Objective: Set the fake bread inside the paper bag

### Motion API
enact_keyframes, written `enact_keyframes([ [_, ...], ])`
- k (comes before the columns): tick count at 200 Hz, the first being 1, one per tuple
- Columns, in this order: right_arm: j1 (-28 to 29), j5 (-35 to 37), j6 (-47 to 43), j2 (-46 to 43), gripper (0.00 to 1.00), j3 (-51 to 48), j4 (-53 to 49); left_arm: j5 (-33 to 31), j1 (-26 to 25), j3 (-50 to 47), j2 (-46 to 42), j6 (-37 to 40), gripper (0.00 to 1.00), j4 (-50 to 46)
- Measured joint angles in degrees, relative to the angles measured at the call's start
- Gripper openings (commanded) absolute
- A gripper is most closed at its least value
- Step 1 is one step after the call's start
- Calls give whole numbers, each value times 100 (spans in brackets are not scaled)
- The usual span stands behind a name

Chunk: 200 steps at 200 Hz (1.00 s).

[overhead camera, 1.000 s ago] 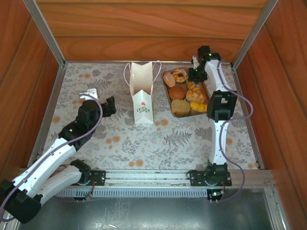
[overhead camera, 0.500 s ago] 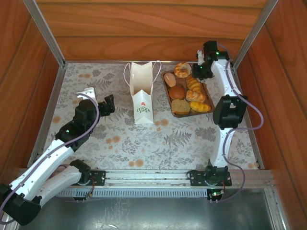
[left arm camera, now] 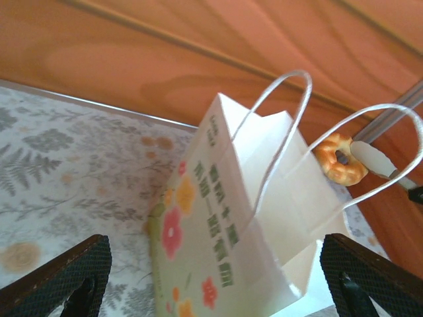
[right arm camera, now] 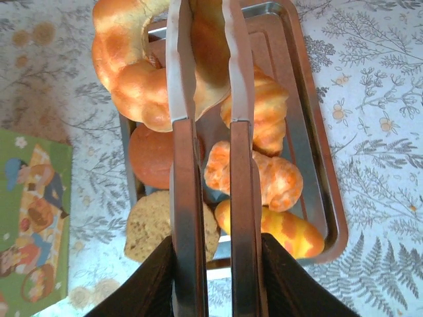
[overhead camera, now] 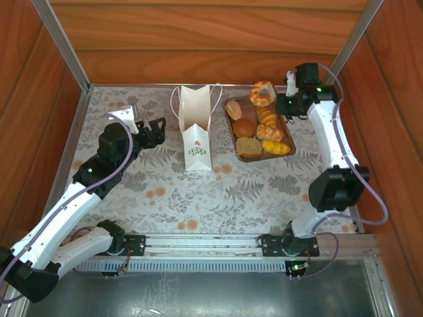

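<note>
Overhead, right jaws hold the twisted ring [overhead camera: 256, 99]; left wrist view shows left jaws wide.

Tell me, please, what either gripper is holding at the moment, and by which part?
The right gripper pinches the twisted ring pastry across one side of its ring. The left gripper is open, holding nothing.

My right gripper [overhead camera: 280, 107], clamped on the ring [overhead camera: 259, 91], hangs above the far end of the tray [overhead camera: 291, 142]. Air from there to the bag [overhead camera: 197, 135] is open; bare table [overhead camera: 221, 142] separates tray and bag. Two cord handles [left arm camera: 299, 72] arch over the bag's open mouth. My left gripper [overhead camera: 155, 132], jaws spread, sits just left of it; the wall [overhead camera: 198, 66] stands close behind.
</note>
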Motion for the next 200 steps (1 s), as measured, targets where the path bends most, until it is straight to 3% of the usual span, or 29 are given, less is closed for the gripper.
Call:
enact_keyframes([
  [91, 363, -131, 199, -1829, 31, -649, -52, 754, -2, 769, 1390, -728, 79, 382],
  [142, 579, -195, 275, -2374, 30, -577, -225, 743, -13, 872, 1895, -1073, 68, 428],
  [200, 1082, -437, 348, -2481, 30, 26, -282, 732, -17, 883, 2083, -1368, 44, 542],
])
